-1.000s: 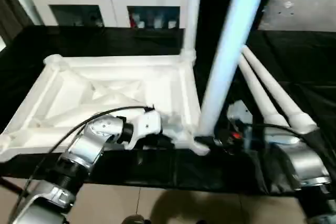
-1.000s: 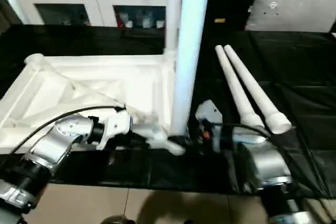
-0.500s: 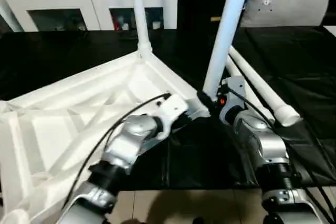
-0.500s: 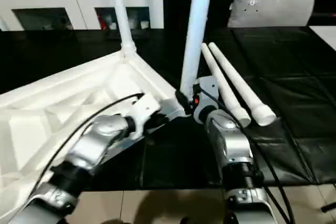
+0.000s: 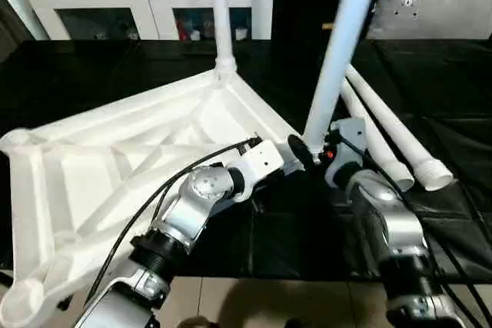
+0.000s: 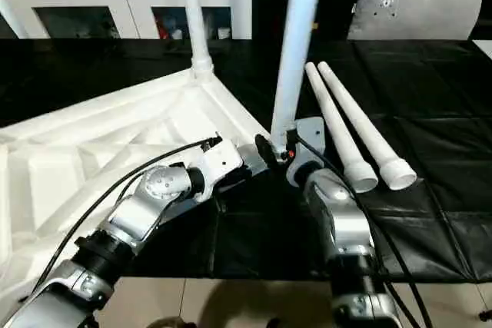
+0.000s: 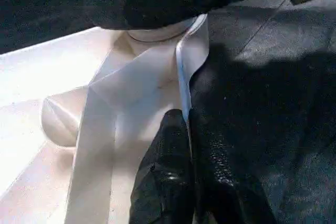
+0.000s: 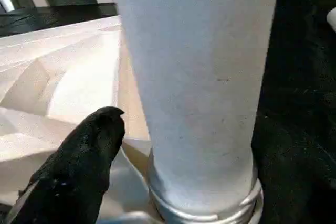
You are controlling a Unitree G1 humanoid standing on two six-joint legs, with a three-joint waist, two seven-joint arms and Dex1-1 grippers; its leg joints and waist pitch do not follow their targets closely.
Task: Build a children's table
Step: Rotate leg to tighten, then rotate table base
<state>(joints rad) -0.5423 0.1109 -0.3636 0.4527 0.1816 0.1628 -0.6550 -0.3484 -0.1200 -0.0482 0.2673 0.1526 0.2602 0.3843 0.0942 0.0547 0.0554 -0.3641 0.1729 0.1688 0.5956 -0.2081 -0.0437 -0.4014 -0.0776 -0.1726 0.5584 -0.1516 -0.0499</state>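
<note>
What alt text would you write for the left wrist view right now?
The left gripper, its two black fingers shut, pinches the thin white edge of the upside-down table top near a rounded corner socket. Black cloth covers the surface beside it.

The upturned table top (image 5: 115, 167) and its legs (image 5: 388, 132) look like smooth white plastic with a soft sheen. A wrinkled, faintly glossy black sheet (image 6: 430, 97) covers the desk, and the forearms (image 6: 338, 217) are brushed silver metal.
</note>
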